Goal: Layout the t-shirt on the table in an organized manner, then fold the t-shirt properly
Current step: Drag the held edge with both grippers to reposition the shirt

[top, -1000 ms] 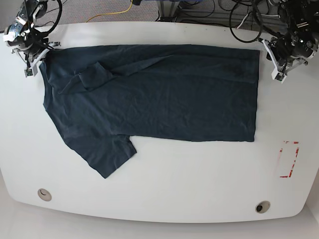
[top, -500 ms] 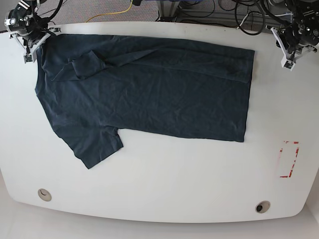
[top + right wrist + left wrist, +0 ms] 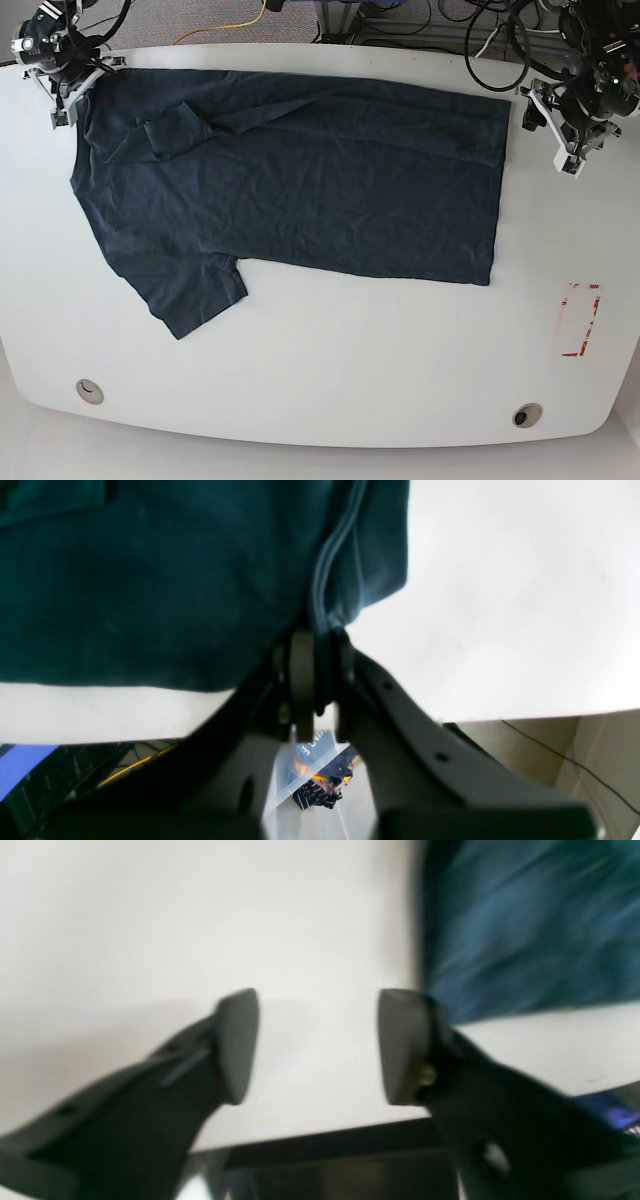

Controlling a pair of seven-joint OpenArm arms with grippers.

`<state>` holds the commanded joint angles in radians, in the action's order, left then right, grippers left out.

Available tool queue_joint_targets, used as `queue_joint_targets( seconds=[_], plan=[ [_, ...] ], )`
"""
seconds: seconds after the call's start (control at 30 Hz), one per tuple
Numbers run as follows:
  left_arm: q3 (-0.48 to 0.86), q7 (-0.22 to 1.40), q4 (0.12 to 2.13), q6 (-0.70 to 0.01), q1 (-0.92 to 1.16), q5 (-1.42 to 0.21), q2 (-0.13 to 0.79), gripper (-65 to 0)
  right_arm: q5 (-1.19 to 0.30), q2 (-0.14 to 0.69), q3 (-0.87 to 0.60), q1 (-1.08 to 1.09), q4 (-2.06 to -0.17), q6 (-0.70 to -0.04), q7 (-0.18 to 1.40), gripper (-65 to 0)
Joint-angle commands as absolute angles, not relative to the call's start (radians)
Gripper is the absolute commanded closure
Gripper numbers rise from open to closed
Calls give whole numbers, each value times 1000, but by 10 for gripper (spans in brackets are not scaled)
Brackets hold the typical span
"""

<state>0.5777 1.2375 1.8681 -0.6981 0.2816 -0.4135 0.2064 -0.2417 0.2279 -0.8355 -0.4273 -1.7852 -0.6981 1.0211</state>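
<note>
The dark navy t-shirt [image 3: 300, 180] lies spread flat on the white table [image 3: 350, 380], with its neck end at the left and its hem at the right. One sleeve points toward the front left and the other is folded over the body near the far left. My right gripper [image 3: 72, 92] is at the far-left corner. In the right wrist view it [image 3: 320, 645] is shut on a bunched edge of the t-shirt [image 3: 150, 580]. My left gripper [image 3: 550, 132] hovers just right of the hem's far corner. It [image 3: 317, 1040] is open over bare table, with the t-shirt [image 3: 525, 925] beside its right finger.
A red tape rectangle [image 3: 580, 320] marks the table's right side. Two round grommet holes [image 3: 89, 390] [image 3: 526, 415] sit near the front edge. Cables [image 3: 230, 25] run behind the far edge, close to both grippers.
Over the last second the t-shirt slid toward the far left, pulled by my right gripper, then stayed put. My left gripper moved away from the hem corner and has come back beside it.
</note>
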Motion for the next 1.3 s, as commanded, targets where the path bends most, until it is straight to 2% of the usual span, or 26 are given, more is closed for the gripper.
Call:
queue_joint_targets(
  seconds=[0.13, 0.43, 1.03, 1.3],
  plan=[
    [539, 1293, 1867, -698, 255, -460, 193, -376, -242, 228, -835, -427, -1787, -698, 1021, -55],
    [455, 1293, 1836, -698, 254, -458, 191, -376, -243, 228, -835, -414, -1787, -698, 1021, -55],
    [450, 1291, 1787, -698, 272, -456, 191, -375, -243, 228, -837, -406, -1785, -698, 1021, -55],
    [450, 1291, 1682, -698, 271, -421, 197, -374, -243, 228, -837, -406, -1785, -698, 1021, -55]
  ],
)
